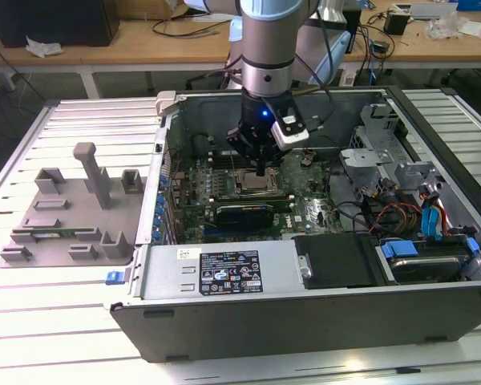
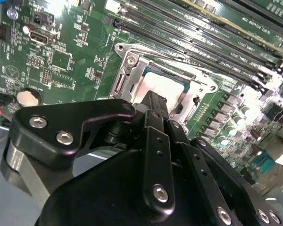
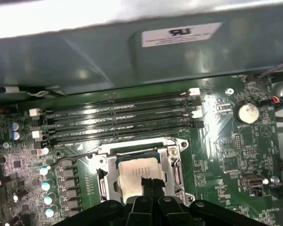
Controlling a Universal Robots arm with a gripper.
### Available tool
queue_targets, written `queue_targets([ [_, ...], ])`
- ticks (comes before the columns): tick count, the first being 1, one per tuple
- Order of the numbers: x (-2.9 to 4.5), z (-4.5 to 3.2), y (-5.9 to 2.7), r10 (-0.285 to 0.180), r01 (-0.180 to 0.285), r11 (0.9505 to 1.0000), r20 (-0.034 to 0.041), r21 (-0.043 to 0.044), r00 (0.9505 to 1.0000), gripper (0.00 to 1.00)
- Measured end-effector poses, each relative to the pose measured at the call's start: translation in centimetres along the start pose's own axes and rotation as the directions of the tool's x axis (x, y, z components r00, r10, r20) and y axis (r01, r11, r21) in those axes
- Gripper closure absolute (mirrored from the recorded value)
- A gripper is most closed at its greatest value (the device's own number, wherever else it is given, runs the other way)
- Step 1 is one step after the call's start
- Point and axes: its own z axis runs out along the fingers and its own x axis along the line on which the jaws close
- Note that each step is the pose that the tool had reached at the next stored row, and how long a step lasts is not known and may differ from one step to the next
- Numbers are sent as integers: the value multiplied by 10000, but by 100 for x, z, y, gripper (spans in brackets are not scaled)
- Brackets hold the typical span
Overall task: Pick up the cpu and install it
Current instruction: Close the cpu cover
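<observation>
Silver cpu sits in the socket frame, partly hidden by the gripper, whose 2 fingers meet over it; whether they touch it is unclear.

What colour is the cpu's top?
Shiny silver with a faint tan cast. The cpu shows best in the first wrist view.

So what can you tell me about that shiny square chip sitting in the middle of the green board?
The cpu is a flat square chip with a pale shiny metal top and thin tan rim. It lies level inside the metal socket frame on the green motherboard, beside the long memory slots. The gripper hangs over one edge, hiding part of it; whether they touch cannot be told.
</observation>
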Motion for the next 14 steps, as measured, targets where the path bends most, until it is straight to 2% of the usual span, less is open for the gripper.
queue_targets([
  [5,12,4,-1,-135,135,9999,2,-1,9999,89],
  [7,54,8,-5,-135,135,9999,10,-17,9999,89],
  [8,96,15,-10,-134,135,9999,23,-40,9999,89],
  [14,225,73,-30,-142,144,9998,76,-157,9999,89],
])
